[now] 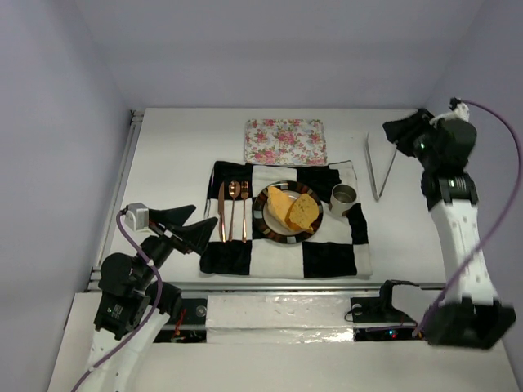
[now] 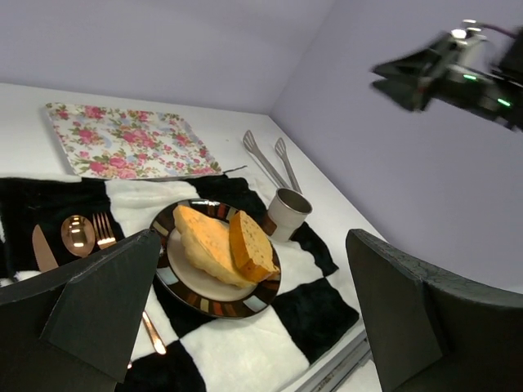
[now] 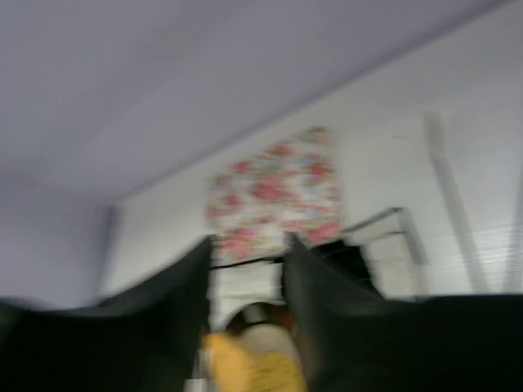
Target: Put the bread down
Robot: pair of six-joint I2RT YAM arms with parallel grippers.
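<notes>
Left pincer stood empty, fingers apart, short of the plate; the bread lay on it directly ahead, so placement appeared complete. Right pincer, raised well clear beyond, likewise gaped empty.

1. A placemat lay on the table, towards its front edge.
2. A plate sat at the middle of the placemat.
3. On the plate, the longer bread wedge lay left and the shorter bread chunk right, touching each other.
4. A cup stood on the placemat just right of the plate.
5. Left of the plate lay a knife, spoon and fork side by side, the fork nearest the plate.
6. A tray lay just behind the placemat.
7. Tongs lay on the table to the placemat's right.
</notes>
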